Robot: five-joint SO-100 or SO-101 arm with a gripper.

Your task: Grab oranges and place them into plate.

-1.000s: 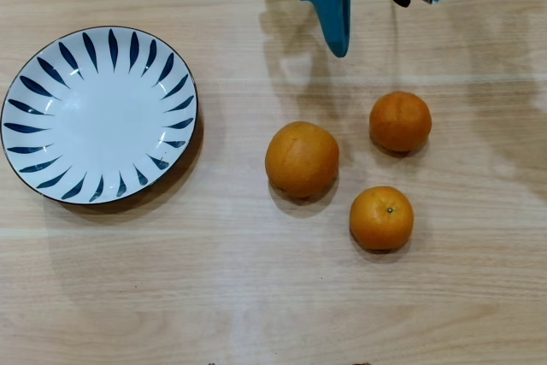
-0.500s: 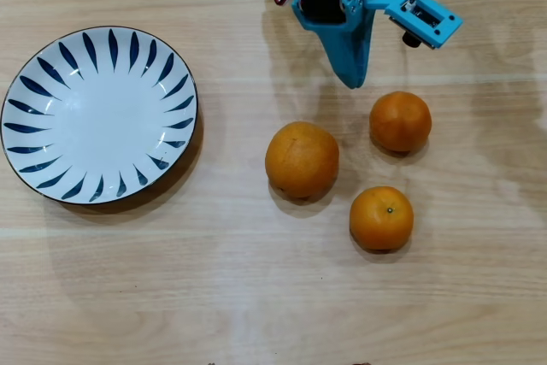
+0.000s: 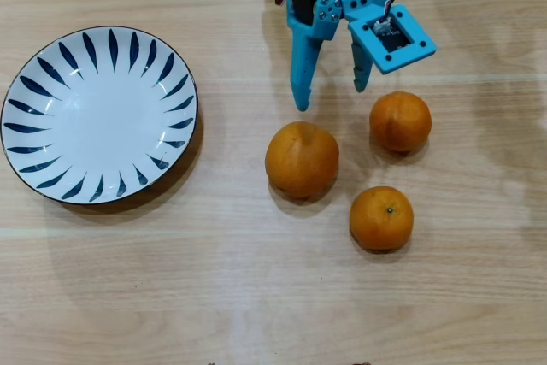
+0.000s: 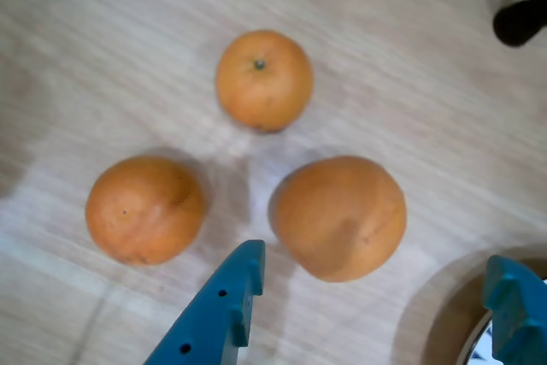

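Observation:
Three oranges lie on the wooden table. The large orange sits in the middle, with a smaller orange to its upper right in the overhead view and another small one below right. My blue gripper hangs open just above the large orange in the overhead view, nothing between its fingers. The white plate with dark blue strokes lies empty at the left; its rim peeks in at the wrist view's bottom right.
The wooden table carries nothing else. Two dark round shapes show at the wrist view's top right edge.
The gripper has come down from the top edge toward the oranges and opened; its fingers were together one second ago. Oranges and plate have not moved.

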